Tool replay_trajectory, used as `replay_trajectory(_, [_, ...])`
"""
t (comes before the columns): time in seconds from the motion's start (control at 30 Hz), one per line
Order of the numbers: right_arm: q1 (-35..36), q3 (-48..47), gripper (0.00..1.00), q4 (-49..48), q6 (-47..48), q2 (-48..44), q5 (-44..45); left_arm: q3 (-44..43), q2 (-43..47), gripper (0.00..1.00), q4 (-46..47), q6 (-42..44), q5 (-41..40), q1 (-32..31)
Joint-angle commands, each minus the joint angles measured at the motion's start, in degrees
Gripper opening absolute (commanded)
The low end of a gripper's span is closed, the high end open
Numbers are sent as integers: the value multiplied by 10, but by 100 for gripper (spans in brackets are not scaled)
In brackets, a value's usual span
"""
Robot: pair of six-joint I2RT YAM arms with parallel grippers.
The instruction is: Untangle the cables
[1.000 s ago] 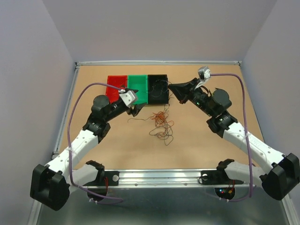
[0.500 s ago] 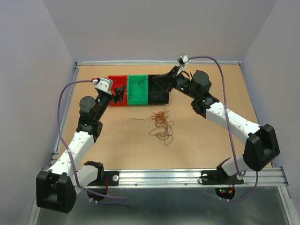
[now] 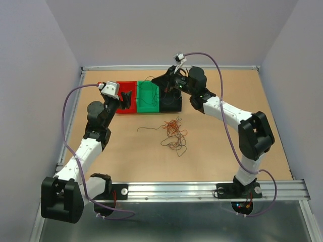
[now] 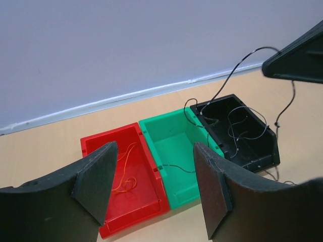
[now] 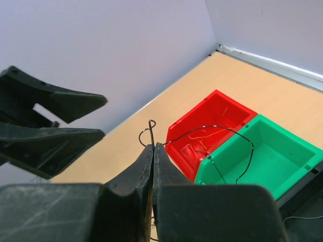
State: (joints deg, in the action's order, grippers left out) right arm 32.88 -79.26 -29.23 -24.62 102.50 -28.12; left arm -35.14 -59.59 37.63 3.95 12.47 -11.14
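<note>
Wide view first: the table [image 3: 227, 151] carries a row of three bins at its far side, red bin [image 4: 108, 136], green bin [image 4: 166, 116], black bin [image 4: 255, 160], and both arms are crowded over that row. That crowding is the first worry. The left gripper [image 3: 126, 99] hangs spread and empty above the red bin, and the right wrist view shows its fingers just beside the right gripper [image 5: 153, 148], so a careless sweep could knock them together. The right gripper is pressed together on a dark cable [image 5: 217, 126], pinching it right at the tips with only a small loop poking above (not much purchase, that). The cable arcs over the green bin and its tail seems to run into the black bin, among other dark strands. Carry it further left and the tail may drag those out, or snag on a bin wall and slip free into the wrong bin. Orange strands [image 4: 126, 181] lie in the red bin. The main tangle [image 3: 173, 132] sits mid-table, well apart from both grippers, so much of the job looks undone.
</note>
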Motion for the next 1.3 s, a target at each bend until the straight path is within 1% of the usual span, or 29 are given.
replay_trajectory(0.0, [-2,-53,1,-26,1,35,22,-13,11,72,36,-5,-16,3])
replay_trajectory(0.17, [-2,-68,1,11,3,61,59,-16,-2,72,36,-4,-10,3])
replay_trajectory(0.2, [-3,-62,1,19,5,61,81,-17,-4,72,36,-3,-11,4])
replay_trajectory(0.27, [-2,-59,1,48,9,60,107,-18,-10,72,36,0,-12,4])
replay_trajectory(0.3, [-3,-65,1,88,15,62,115,-19,-11,72,37,0,-12,3])
replay_trajectory(0.43, [-3,-92,1,167,26,75,133,-21,-20,72,37,2,-7,4])
replay_trajectory(0.53, [-2,-125,1,201,31,102,146,-27,-34,72,37,4,-11,4])
replay_trajectory(0.67, [-2,-161,1,203,29,137,141,-34,-51,72,34,8,-16,3])
replay_trajectory(0.8, [-1,-212,1,203,13,177,109,-41,-67,72,33,12,-19,3])
replay_trajectory(0.97, [0,-255,0,202,-36,212,71,-58,-99,72,25,17,-24,3])
replay_trajectory(1.0, [3,-258,1,201,-41,213,73,-60,-105,72,23,18,-24,3])
replay_trajectory(1.13, [25,-240,1,202,-54,195,127,-66,-115,72,18,19,-27,3])
replay_trajectory(1.27, [38,-226,1,199,-65,178,132,-68,-118,72,16,20,-27,3])
